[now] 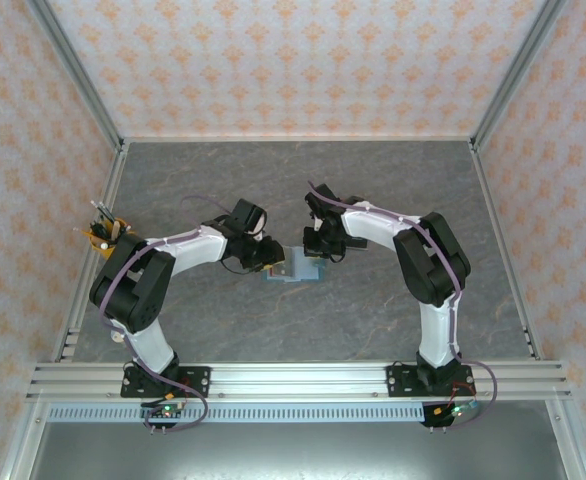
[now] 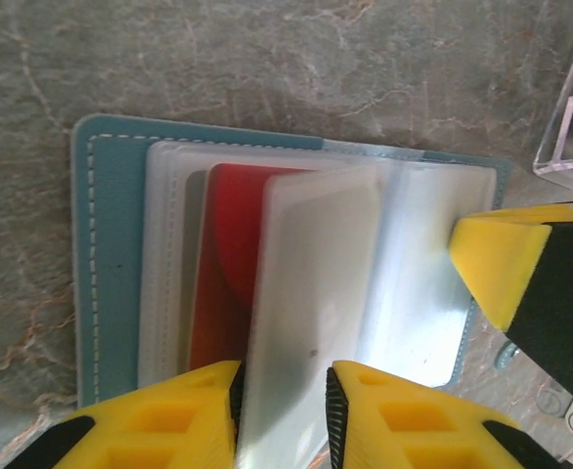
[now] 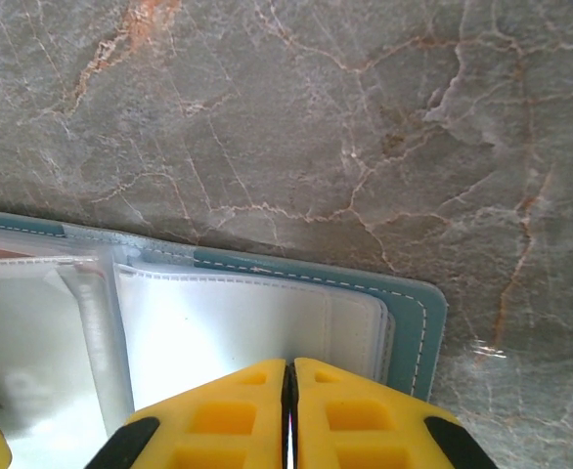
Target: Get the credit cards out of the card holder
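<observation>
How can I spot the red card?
On the grey marble table, a teal card holder lies open near the middle. The red card sits inside its cloudy plastic sleeves, the only red thing among whitish pages.

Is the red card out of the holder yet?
In. The red card sits in the spread-open card holder, with a frosted sleeve overlapping it.

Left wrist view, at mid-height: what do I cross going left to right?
card holder's teal cover → frosted sleeve edges → red card → middle frosted sleeve → clear sleeve → right claw
</observation>
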{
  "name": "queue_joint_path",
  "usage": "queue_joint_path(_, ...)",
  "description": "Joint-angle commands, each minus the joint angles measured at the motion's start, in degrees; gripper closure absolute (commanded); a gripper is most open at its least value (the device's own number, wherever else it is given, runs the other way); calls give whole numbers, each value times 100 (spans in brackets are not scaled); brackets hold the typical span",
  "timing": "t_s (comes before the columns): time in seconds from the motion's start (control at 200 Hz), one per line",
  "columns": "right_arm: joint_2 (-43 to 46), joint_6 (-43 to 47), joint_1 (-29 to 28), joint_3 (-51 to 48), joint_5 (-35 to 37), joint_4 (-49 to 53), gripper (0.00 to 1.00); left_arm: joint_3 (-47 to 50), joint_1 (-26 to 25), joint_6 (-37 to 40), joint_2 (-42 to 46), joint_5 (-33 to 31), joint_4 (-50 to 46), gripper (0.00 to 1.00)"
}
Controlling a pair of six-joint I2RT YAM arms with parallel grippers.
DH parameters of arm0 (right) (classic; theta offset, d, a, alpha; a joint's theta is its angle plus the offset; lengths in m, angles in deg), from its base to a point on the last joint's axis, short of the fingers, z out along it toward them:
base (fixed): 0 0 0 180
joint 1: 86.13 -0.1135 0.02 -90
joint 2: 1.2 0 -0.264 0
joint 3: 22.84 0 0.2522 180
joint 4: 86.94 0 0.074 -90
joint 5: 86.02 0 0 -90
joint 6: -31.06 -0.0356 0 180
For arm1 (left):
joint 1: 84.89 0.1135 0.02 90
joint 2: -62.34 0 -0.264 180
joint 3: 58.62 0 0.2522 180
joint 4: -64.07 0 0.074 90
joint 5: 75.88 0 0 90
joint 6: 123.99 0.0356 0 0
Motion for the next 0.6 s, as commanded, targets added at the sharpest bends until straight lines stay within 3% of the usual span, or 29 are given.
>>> queue_joint_path(0.0, -153, 58, -30, 83, 113, 239, 89, -8, -26, -19, 143, 230, 232, 70)
queue_joint_path(0.315, 32, 39, -30, 63, 111, 195, 89, 99, -32, -214, 165, 580, 668, 70)
queue_joint_path(0.591, 818, -185, -21, -243, 406, -136, 88, 101, -262, -464, 57, 827, 1145, 69)
